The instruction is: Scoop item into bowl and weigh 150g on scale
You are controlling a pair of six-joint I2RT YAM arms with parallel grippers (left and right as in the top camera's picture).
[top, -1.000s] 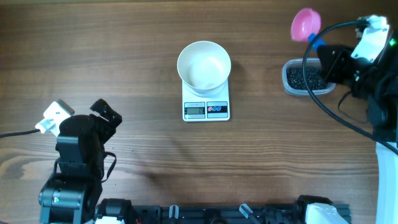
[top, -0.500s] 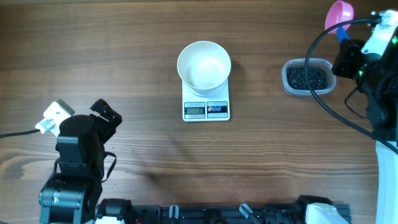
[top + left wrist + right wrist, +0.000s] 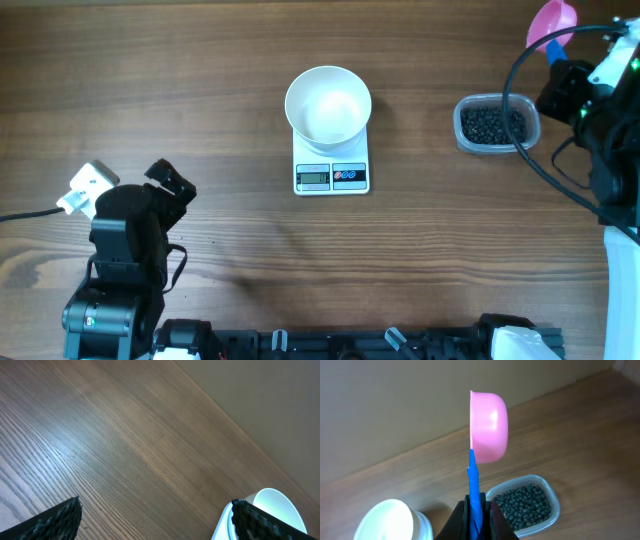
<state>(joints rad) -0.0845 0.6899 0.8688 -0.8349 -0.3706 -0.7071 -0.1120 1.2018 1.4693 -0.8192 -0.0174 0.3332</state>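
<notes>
The white bowl (image 3: pixel 328 105) stands on the small white scale (image 3: pixel 332 175) at the table's middle, and it looks empty. The item, a heap of black beads (image 3: pixel 493 122), fills a clear tub to the right. My right gripper (image 3: pixel 560 72) is shut on the blue handle (image 3: pixel 474 485) of a pink scoop (image 3: pixel 552 20), raised beyond the tub's far right side. In the right wrist view the scoop (image 3: pixel 489 425) stands on edge above my right gripper (image 3: pixel 476 517), over the beads (image 3: pixel 525 507); no beads show in it. My left gripper (image 3: pixel 170 185) rests open at the near left, holding nothing.
A clear plastic tub (image 3: pixel 464 138) holds the beads. The left wrist view shows bare wood between my left gripper's (image 3: pixel 157 517) spread fingers, with the bowl (image 3: pixel 277 507) and scale (image 3: pixel 222 525) at its right edge. Black cables loop around the right arm (image 3: pixel 600 150).
My right gripper has carried the pink scoop rightward and toward the far edge, off the tub's right side; the beads now show fully. The left arm has not moved.
</notes>
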